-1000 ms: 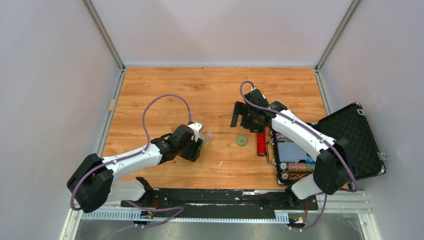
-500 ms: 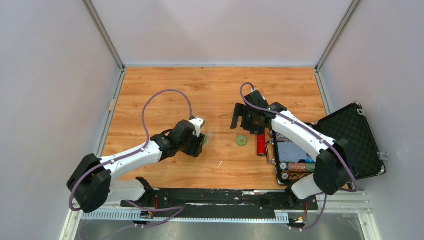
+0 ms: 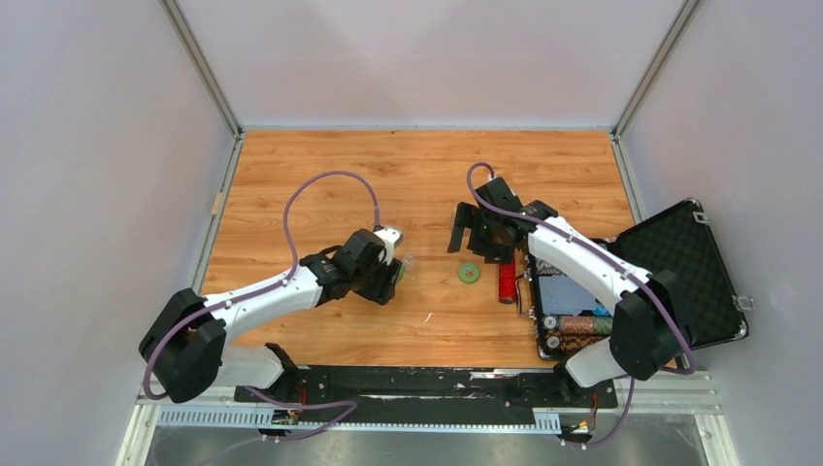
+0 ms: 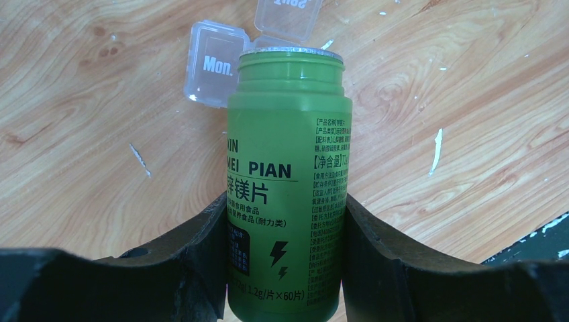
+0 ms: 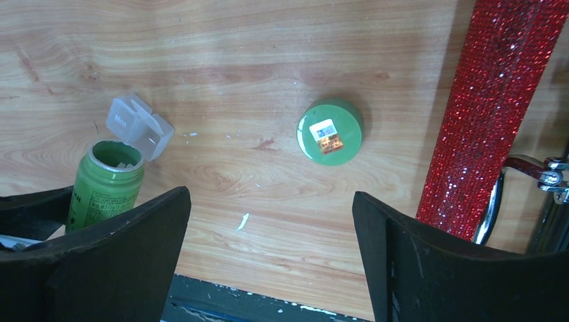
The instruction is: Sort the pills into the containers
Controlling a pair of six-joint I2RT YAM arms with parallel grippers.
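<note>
My left gripper (image 3: 387,276) (image 4: 285,228) is shut on a small green bottle (image 4: 288,168) with its cap off, held just near of the container, a tiny clear plastic box (image 4: 213,62) marked "Mon." with its lid (image 4: 288,15) flipped open. The bottle's mouth points at the box. Both also show in the right wrist view: the bottle (image 5: 107,181) and the box (image 5: 136,125). No loose pills show. My right gripper (image 3: 467,233) (image 5: 270,204) is open and empty, hovering above the bottle's green cap (image 5: 329,131) (image 3: 469,273).
A red glitter tube (image 3: 507,278) (image 5: 500,114) lies right of the cap. An open black case (image 3: 684,267) with poker chips sits at the right edge. A black strip (image 5: 268,302) runs along the near table edge.
My left arm has lifted the green bottle a little. The right gripper has hardly moved.
</note>
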